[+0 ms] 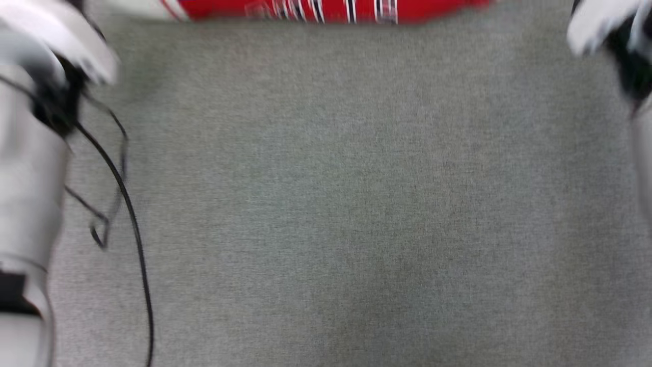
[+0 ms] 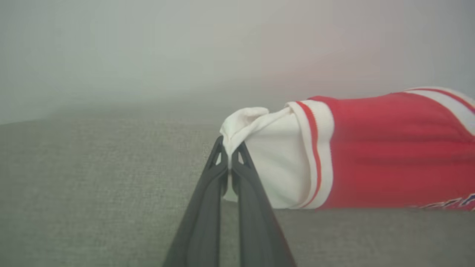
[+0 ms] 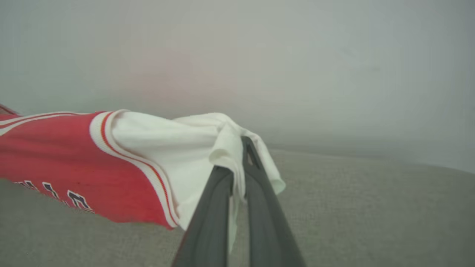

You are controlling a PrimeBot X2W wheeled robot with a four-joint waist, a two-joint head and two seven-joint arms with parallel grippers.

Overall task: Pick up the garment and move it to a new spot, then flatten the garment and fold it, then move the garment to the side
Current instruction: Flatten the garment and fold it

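Note:
The garment [image 1: 331, 10], red with black white-outlined lettering, shows as a blurred strip along the top edge of the head view. In the left wrist view my left gripper [image 2: 230, 150] is shut on the end of one white sleeve, and the garment's [image 2: 386, 152] red body with striped trim stretches off to the right. In the right wrist view my right gripper [image 3: 237, 155] is shut on the other white sleeve, with the garment's [image 3: 63, 148] red body and its lettering reaching left. The garment hangs just above the grey surface between the two grippers.
A grey fabric surface [image 1: 346, 204] spreads under everything. My pale left forearm [image 1: 25, 168] with a black cable [image 1: 132, 219] stands at the left edge, and my right arm [image 1: 611, 30] sits at the top right corner. A pale grey wall [image 2: 185, 44] rises behind.

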